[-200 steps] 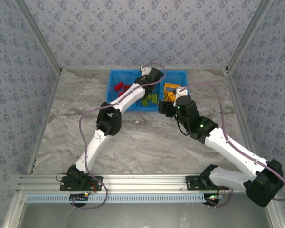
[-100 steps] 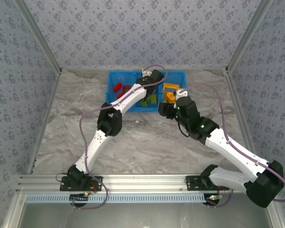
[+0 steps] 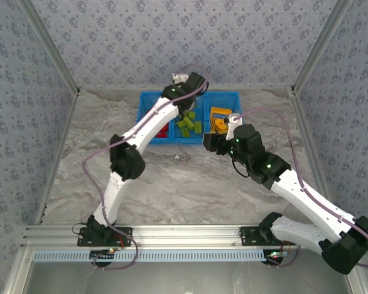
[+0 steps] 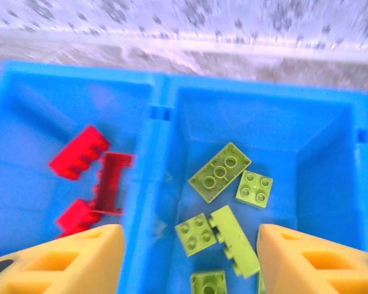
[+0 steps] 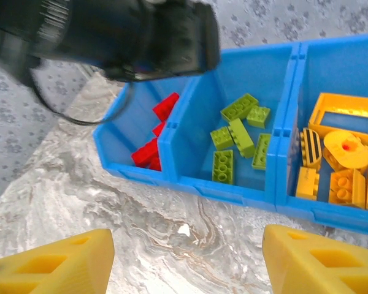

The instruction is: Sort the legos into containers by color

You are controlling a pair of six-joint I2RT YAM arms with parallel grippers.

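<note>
Beneath our left gripper [image 4: 187,248], now pulled back, wide and empty, 6 green legos [image 4: 219,171] lie sorted; right gripper [image 5: 185,260] likewise wide.

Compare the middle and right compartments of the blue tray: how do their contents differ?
Colour: the middle compartment holds lime green bricks, the right compartment yellow-orange pieces. Shape: the middle one's are all solid rectangular bricks; the right one's include an open rectangular frame and a round piece. Spread: the green lie loosely with bare floor between; the yellow crowd together. Shared: each holds one colour only.
</note>
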